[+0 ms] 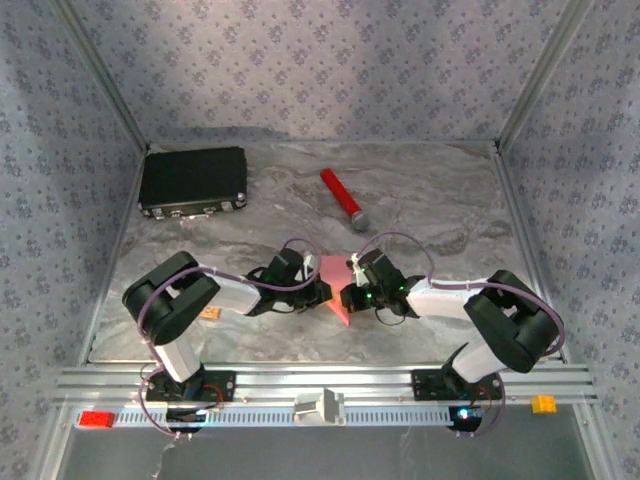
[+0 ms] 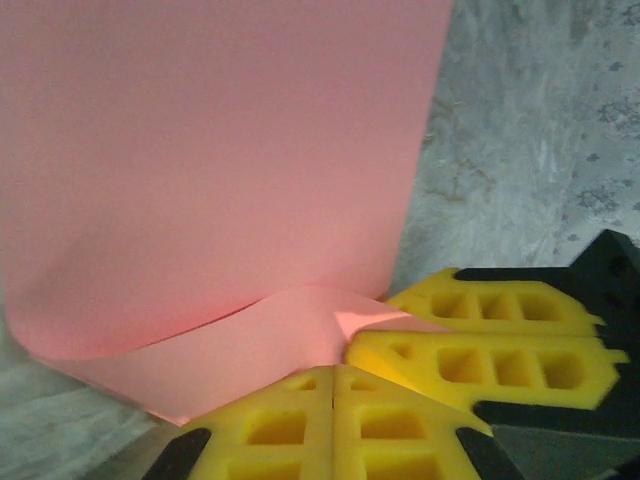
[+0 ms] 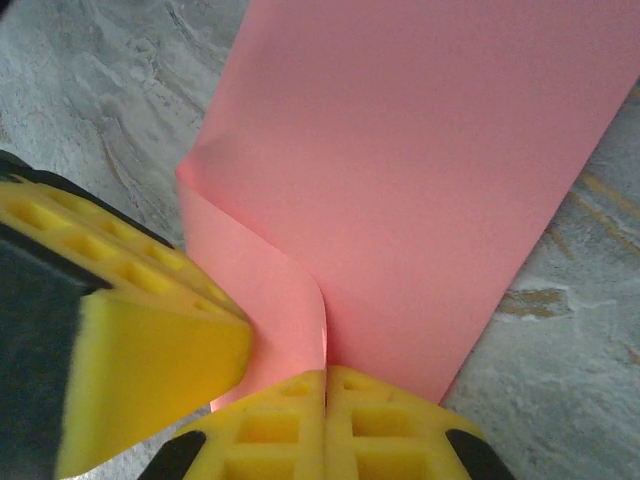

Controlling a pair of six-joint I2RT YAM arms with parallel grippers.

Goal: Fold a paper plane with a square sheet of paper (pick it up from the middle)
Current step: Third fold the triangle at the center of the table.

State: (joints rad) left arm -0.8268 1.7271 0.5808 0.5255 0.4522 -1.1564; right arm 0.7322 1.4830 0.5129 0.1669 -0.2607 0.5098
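Top external: thin pink-red square sheet of paper (image 1: 331, 270) was seen on grey marbled counter (image 1: 440, 230), between the arms | left tool (image 2: 335, 372) and right tool (image 3: 325, 372) were both clamped fully closed on its curled edge | fold judged best set with edges aligned before being pressed flat.

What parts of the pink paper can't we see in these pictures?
- Top view: the middle of the square sheet of paper is hidden under the left gripper and right gripper.
- Left wrist view: its top and left run off the frame.
- Right wrist view: its top is cut off.
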